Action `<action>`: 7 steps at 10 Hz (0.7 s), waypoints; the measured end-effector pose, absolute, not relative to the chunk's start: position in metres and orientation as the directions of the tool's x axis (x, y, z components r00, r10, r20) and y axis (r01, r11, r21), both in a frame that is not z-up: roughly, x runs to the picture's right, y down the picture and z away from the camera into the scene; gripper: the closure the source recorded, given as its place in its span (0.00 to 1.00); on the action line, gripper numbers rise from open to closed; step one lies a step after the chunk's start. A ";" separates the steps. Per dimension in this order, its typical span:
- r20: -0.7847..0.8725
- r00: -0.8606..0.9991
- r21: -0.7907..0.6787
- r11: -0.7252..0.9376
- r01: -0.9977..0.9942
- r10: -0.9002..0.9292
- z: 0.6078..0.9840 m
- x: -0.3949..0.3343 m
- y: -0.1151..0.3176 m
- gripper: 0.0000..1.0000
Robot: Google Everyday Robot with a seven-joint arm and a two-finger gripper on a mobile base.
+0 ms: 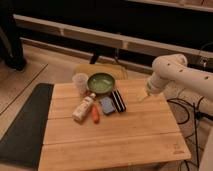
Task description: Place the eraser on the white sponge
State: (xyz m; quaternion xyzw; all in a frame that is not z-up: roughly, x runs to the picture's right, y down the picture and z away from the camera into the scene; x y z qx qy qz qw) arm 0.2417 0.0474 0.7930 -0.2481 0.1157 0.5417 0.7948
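Eraser not yet on white sponge.
We see it flat on the surface, just beside the sponge, near a green bowl; gripper hangs well apart from both, jaws spread, holding nothing.

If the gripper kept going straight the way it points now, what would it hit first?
Probably the bare wooden slat table, a little clear of the black striped eraser block. The gripper points down over the tabletop; depth is uncertain.

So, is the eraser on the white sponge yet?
Not yet: the eraser lies on the table beside the white sponge; the gripper hangs apart, near the edge.
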 end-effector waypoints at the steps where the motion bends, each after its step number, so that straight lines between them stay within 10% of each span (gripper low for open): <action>1: -0.447 0.415 -0.292 0.309 -0.905 0.793 0.813 0.241 0.045 0.35; 7: -0.412 0.564 -0.451 0.378 -0.808 0.715 0.887 0.189 0.037 0.35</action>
